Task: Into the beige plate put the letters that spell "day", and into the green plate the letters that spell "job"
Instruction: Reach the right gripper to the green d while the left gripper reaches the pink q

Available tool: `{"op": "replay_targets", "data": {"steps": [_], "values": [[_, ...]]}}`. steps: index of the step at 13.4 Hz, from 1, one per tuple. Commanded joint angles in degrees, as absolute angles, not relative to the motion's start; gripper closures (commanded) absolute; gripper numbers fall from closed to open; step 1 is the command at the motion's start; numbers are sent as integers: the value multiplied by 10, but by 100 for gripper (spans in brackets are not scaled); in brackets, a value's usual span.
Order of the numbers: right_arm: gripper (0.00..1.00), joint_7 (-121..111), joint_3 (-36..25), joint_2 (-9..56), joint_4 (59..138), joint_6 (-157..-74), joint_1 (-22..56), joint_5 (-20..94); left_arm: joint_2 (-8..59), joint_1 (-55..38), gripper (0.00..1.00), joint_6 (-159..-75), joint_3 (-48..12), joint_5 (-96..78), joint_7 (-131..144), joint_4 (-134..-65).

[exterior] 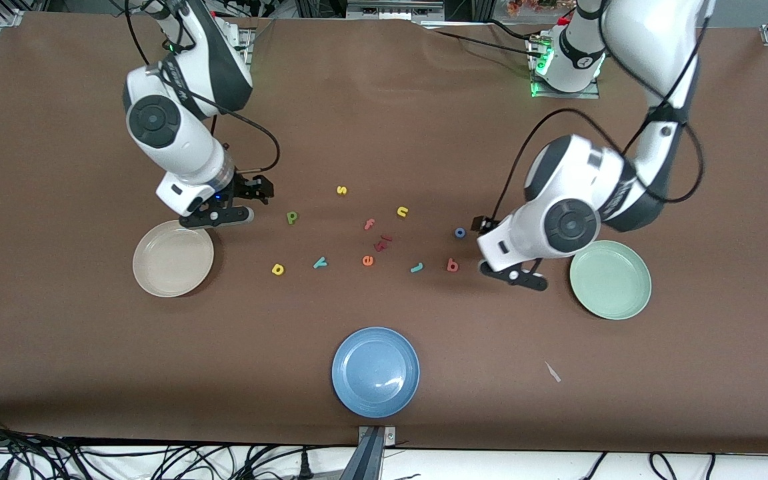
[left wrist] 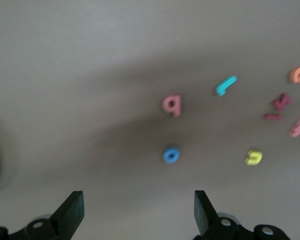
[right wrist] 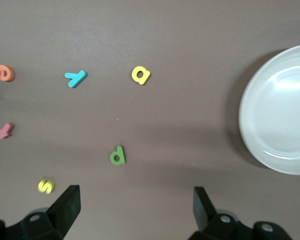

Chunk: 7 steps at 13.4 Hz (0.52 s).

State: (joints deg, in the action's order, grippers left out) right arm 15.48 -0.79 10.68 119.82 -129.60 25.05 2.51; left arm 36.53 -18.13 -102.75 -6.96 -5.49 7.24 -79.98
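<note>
The olive-green d (exterior: 292, 217) lies just off my open right gripper (exterior: 257, 189), which hangs empty beside the beige plate (exterior: 173, 259). The yellow a (exterior: 278, 269) and teal y (exterior: 320, 263) lie nearer the front camera. In the right wrist view, the d (right wrist: 118, 155) sits ahead of the gripper (right wrist: 136, 196). My left gripper (exterior: 484, 225) is open and empty, high over the table beside the blue o (exterior: 460, 233). The red b (exterior: 452, 265) and teal j (exterior: 417, 267) are close by. The green plate (exterior: 610, 279) lies toward the left arm's end. The o (left wrist: 171, 155) shows ahead of the left gripper (left wrist: 139, 200).
A yellow s (exterior: 341, 190), yellow n (exterior: 403, 212), salmon f (exterior: 369, 224), orange e (exterior: 367, 261) and dark red pieces (exterior: 382, 241) lie mid-table. A blue plate (exterior: 375, 372) sits near the front edge. A small pale scrap (exterior: 553, 372) lies beside it.
</note>
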Motion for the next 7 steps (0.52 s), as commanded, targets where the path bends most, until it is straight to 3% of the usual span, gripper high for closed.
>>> {"op": "replay_targets", "data": {"steps": [1, 4, 7], "values": [[0, 171, 7, 141, 1277, -1442, 257, 31, 417, -201, 18, -1077, -63, -75, 69, -772], [0, 173, 18, 186, 1278, -1498, 272, 31, 442, -217, 19, -1152, -63, -69, 134, -793], [1, 174, 18, 226, 1278, -1554, 272, 31, 455, -246, 26, -1191, -61, 11, 202, -810]]}}
